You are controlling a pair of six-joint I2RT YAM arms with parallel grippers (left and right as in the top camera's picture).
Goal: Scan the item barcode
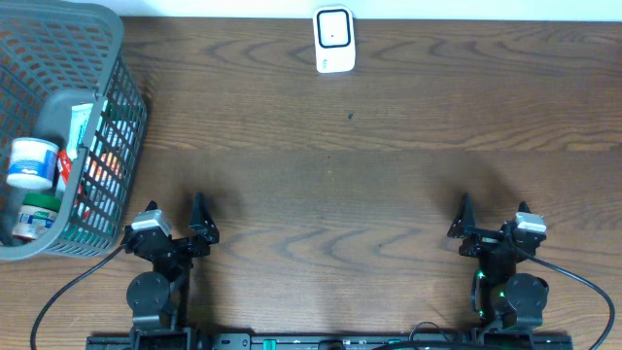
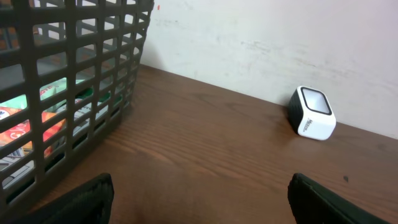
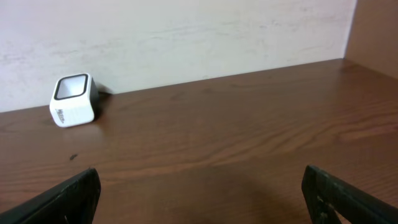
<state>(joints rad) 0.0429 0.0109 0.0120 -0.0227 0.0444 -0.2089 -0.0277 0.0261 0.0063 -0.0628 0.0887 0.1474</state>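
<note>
The white barcode scanner [image 1: 333, 39] with a dark window stands at the table's far edge, also seen in the left wrist view [image 2: 313, 113] and the right wrist view [image 3: 73, 99]. The items lie in a grey mesh basket [image 1: 124, 117] at the far left: a white jar with a blue band [image 1: 31, 161], a green-capped bottle [image 1: 35, 216] and a white and green box [image 1: 84, 124]. My left gripper [image 1: 175, 218] [image 2: 199, 200] rests open at the front left, holding nothing. My right gripper [image 1: 494, 216] [image 3: 202, 200] rests open at the front right, also holding nothing.
The basket's mesh wall [image 2: 74, 68] rises close to the left gripper's left side, with orange and green packs showing through it. A white wall runs behind the table. Bare brown wood lies between the grippers and the scanner.
</note>
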